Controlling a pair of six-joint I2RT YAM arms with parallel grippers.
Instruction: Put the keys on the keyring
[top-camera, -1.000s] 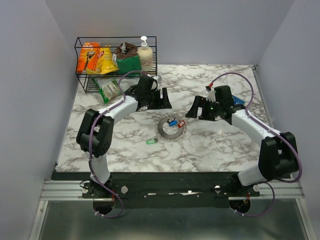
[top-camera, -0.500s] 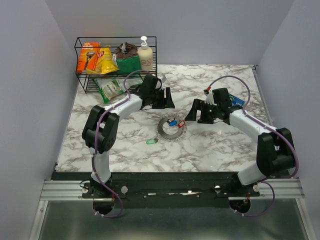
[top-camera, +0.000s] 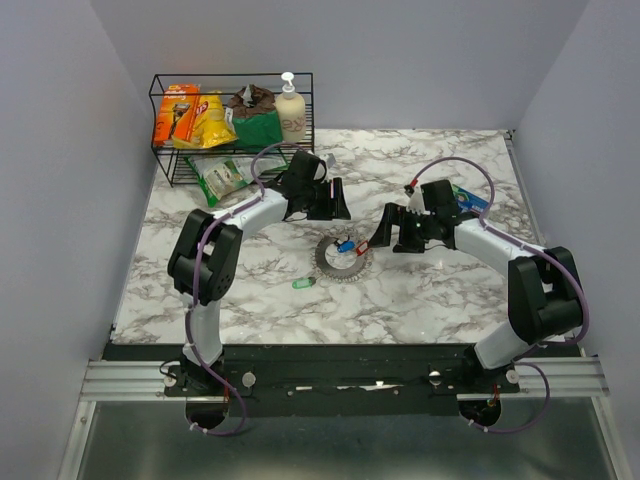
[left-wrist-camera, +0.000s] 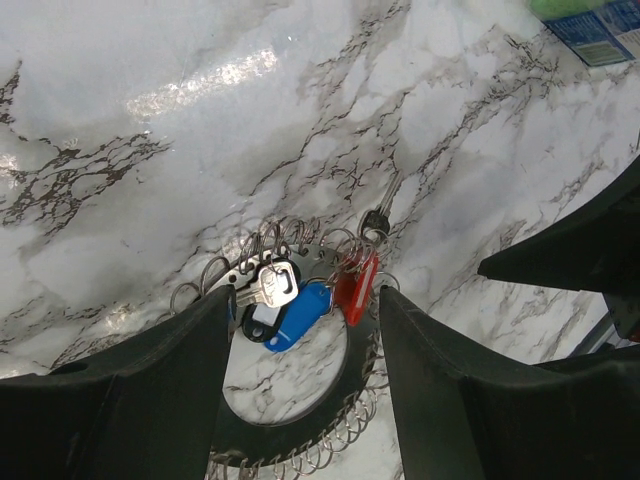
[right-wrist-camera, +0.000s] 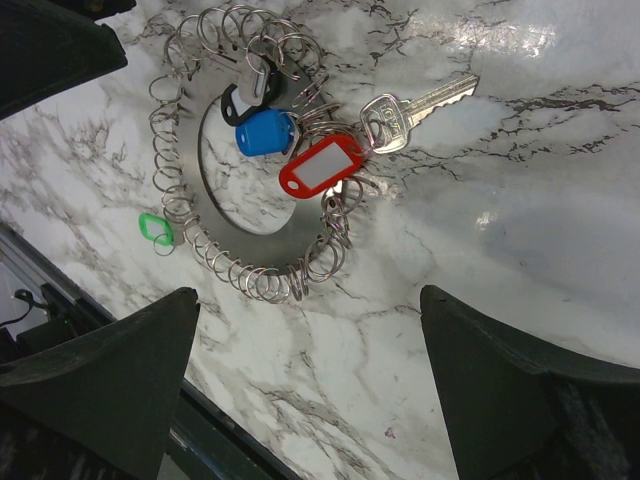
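Observation:
The keyring (top-camera: 338, 264) is a grey ring plate edged with many wire loops, lying flat mid-table. A blue-tagged key (top-camera: 345, 245) and a red-tagged key (top-camera: 363, 247) lie on its far right side. A green-tagged key (top-camera: 303, 283) lies just off its near left. My left gripper (top-camera: 330, 205) is open and empty, just behind the ring. The left wrist view shows the ring (left-wrist-camera: 300, 440), blue tag (left-wrist-camera: 297, 315) and red tag (left-wrist-camera: 356, 287) between its fingers. My right gripper (top-camera: 388, 235) is open and empty, right of the ring. Its view shows the ring (right-wrist-camera: 190, 130), blue tag (right-wrist-camera: 264, 133), red tag (right-wrist-camera: 320, 167), a silver key (right-wrist-camera: 415, 108) and the green tag (right-wrist-camera: 153, 228).
A black wire rack (top-camera: 165, 150) at the back left holds snack packets and a soap bottle (top-camera: 290, 110). A green packet (top-camera: 218, 178) lies in front of it. A blue packet (top-camera: 470, 200) lies behind the right arm and also shows in the left wrist view (left-wrist-camera: 590, 25).
My right gripper has come down a little, staying open by the keyring's right side. My left gripper has shifted slightly right behind the ring. The keys and ring have not moved.

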